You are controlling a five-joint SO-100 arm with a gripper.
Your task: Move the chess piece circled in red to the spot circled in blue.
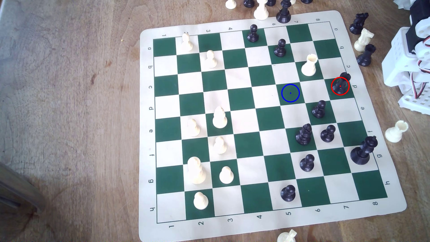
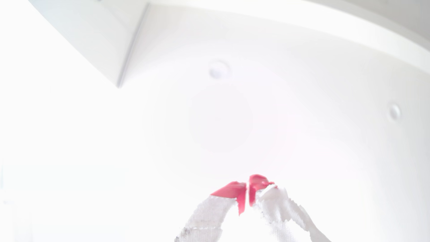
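Red-tipped gripper (image 2: 247,190) fingers meet, holding nothing. On the chessboard (image 1: 232,24), black rook (image 1: 341,83) stands at three o'clock from the blue-ringed square (image 1: 290,93).

Worn brown wooden tabletop (image 1: 69,93) in soft daylight, grey metal edge (image 1: 16,190) at the exterior view's lower left corner, overexposed white ceiling (image 2: 256,93) with a beam (image 2: 111,46) and small round fixtures (image 2: 218,69)
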